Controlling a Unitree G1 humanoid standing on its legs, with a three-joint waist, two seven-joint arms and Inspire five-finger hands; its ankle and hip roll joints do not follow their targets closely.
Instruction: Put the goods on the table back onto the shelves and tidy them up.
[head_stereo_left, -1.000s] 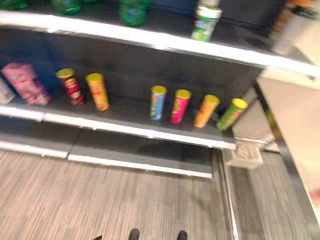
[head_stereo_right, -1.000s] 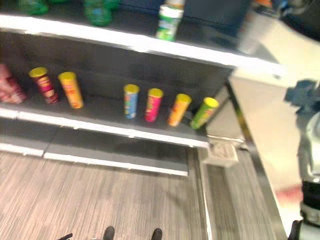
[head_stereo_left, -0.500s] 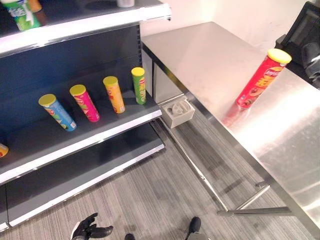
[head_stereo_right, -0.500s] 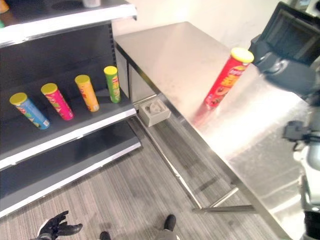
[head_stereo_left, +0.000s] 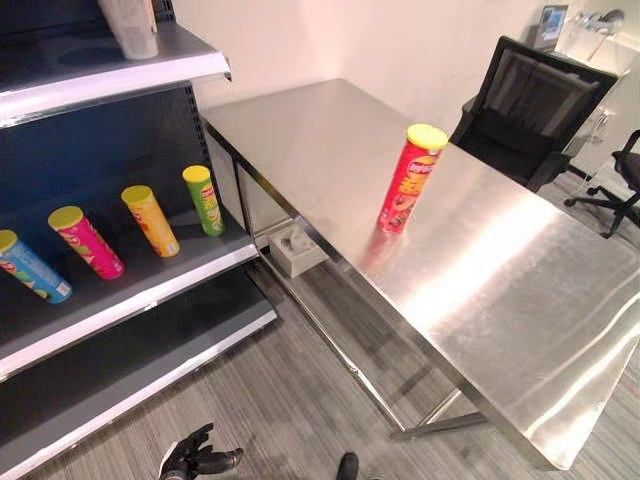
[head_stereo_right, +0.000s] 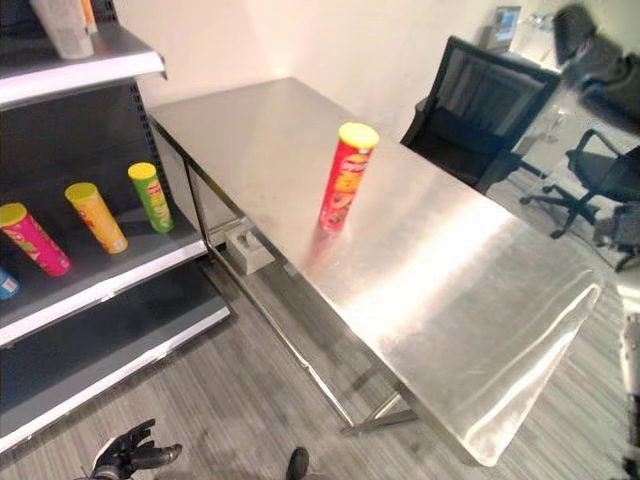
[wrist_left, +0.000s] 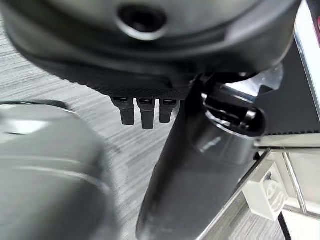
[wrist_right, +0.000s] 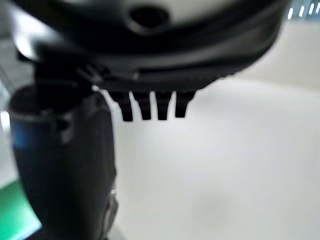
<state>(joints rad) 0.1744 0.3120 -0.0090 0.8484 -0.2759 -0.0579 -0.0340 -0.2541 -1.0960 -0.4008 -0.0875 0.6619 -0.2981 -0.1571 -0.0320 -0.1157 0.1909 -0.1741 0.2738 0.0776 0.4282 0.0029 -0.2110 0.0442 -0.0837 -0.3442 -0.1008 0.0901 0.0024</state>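
Note:
A tall red chip can (head_stereo_left: 410, 180) with a yellow lid stands upright, alone on the steel table (head_stereo_left: 500, 270). To the left, the dark shelf (head_stereo_left: 130, 292) carries a row of similar cans: green (head_stereo_left: 204, 200), orange (head_stereo_left: 150, 220), pink (head_stereo_left: 85, 242) and blue (head_stereo_left: 30, 268). My left hand (head_stereo_left: 195, 460) hangs low over the floor, far from the can, fingers spread and holding nothing. In the right wrist view my right hand (wrist_right: 65, 165) shows its thumb and straight fingertips (wrist_right: 150, 107), with nothing between them.
A black office chair (head_stereo_left: 540, 110) stands behind the table, with a second chair (head_stereo_left: 625, 180) further right. A white box (head_stereo_left: 295, 250) sits on the floor between shelf and table leg. The upper shelf board (head_stereo_left: 120, 70) holds a pale container (head_stereo_left: 130, 25).
The camera has swung right from the shelf towards the table, so the red can now sits near the middle of the view. My left hand stays low by the floor.

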